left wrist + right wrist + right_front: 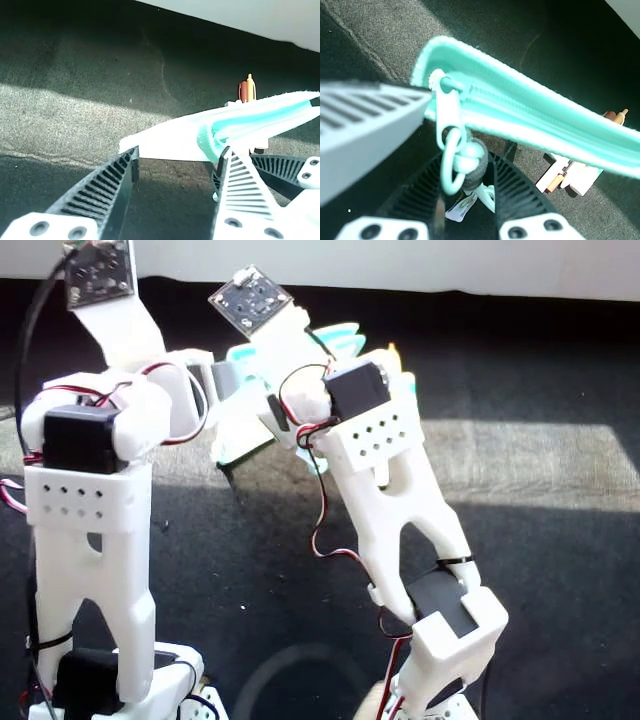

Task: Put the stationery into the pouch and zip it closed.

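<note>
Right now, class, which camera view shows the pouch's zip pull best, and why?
The right wrist view: the zip pull hangs close up from the end of the pouch, its ring between the fingertips of the right gripper. The left wrist view gives the pouch edge-on; the high view, scraps of it behind the arms.

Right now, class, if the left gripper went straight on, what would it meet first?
Most likely the pouch, lying across just ahead of the open left gripper; depth is hard to judge.
</note>
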{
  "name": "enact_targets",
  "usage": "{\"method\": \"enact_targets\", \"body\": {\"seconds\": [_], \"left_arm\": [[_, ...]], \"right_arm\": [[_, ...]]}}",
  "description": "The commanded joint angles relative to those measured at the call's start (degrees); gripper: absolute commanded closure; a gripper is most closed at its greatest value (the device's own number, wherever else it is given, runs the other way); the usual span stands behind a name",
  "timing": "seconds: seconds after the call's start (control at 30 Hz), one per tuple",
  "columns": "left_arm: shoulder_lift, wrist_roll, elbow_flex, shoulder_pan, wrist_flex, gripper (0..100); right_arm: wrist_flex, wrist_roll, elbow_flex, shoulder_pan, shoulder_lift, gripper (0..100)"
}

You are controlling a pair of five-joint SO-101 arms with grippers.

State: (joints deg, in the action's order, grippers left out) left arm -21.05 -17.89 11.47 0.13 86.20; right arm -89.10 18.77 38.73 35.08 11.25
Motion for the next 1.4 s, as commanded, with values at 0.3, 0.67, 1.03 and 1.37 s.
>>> {"method": "enact_targets", "body": {"seconds": [0.3, 0.67, 1.03, 1.37], "left_arm": [[-1.01, 0.35, -3.21, 0.48, -7.74, 73], [-1.1, -9.67, -2.33, 0.22, -7.3, 73], [-0.48, -3.34, 5.67, 0.31, -2.81, 73], [-0.4, -3.08, -1.63, 0.48, -10.9, 73]], "right_arm": [[0.4, 0.26, 0.22, -0.04, -0.22, 99.3], [0.4, 0.44, 0.22, -0.04, -0.22, 99.3], [0.75, 0.44, 0.22, -0.04, -0.22, 99.3], [0.48, 0.44, 0.22, -0.04, -0.22, 99.3]]}}
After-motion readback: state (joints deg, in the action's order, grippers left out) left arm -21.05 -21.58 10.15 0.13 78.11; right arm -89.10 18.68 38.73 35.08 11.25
